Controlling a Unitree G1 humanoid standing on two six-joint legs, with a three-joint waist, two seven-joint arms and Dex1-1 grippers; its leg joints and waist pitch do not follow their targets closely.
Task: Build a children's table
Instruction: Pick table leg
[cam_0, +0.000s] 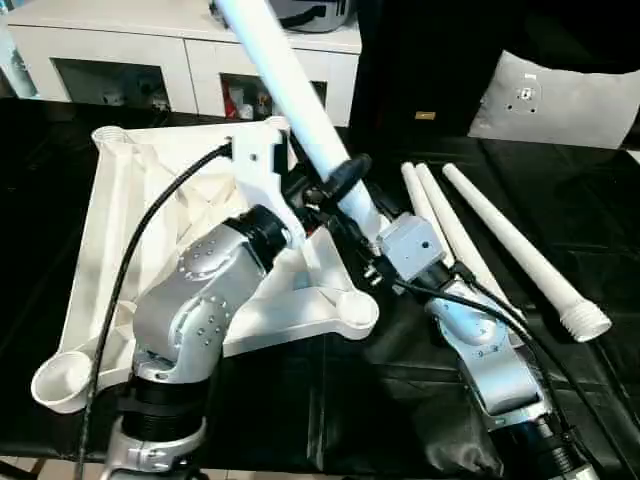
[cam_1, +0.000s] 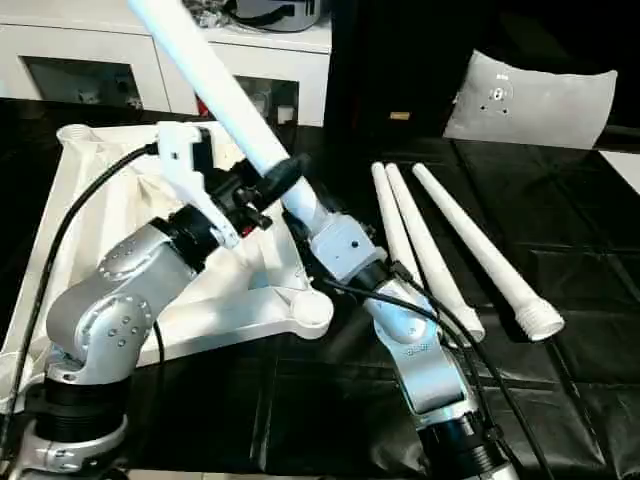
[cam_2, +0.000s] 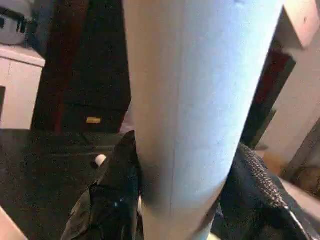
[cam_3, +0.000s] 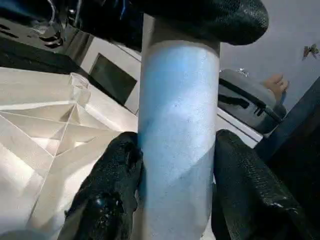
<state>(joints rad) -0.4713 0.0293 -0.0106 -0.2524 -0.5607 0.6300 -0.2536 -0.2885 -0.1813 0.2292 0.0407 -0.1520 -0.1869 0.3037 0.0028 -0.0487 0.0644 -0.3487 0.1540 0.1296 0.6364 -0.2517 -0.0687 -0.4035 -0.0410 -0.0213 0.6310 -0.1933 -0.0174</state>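
Two grippers hold one leg (cam_0: 290, 85) between them: I have the right gripper (cam_3: 175, 195) closed on the tube low down, its two black fingers (cam_3: 112, 185) pressing either side, and the left gripper (cam_2: 180, 200) clasping the same tube just above, one finger (cam_0: 345, 175) curled across its front. Both sets of jaws stand roughly half open, which is simply the width of the tube they clamp. The leg rises tilted, its upper part leaning away towards the cabinet (cam_0: 180, 55) at the rear. I judge this double grip serves to steady and steer the long tube while its lower end is brought to a corner socket. The top (cam_0: 130, 210) lies underside up on the black table (cam_0: 560, 200), ribs and sockets exposed, so that legs can go in from above. Three further legs (cam_0: 520, 250) lie side by side on the black table to my right of the top, well apart from the grippers; the outermost shows its threaded end (cam_0: 585, 322). A grey chair back stands beyond them. The lower end of the held leg is hidden behind the right wrist camera housing and cables, so I cannot tell whether it has reached any socket. The upper end is cut off by the frame. The top's far right corner is partly masked by the held leg.
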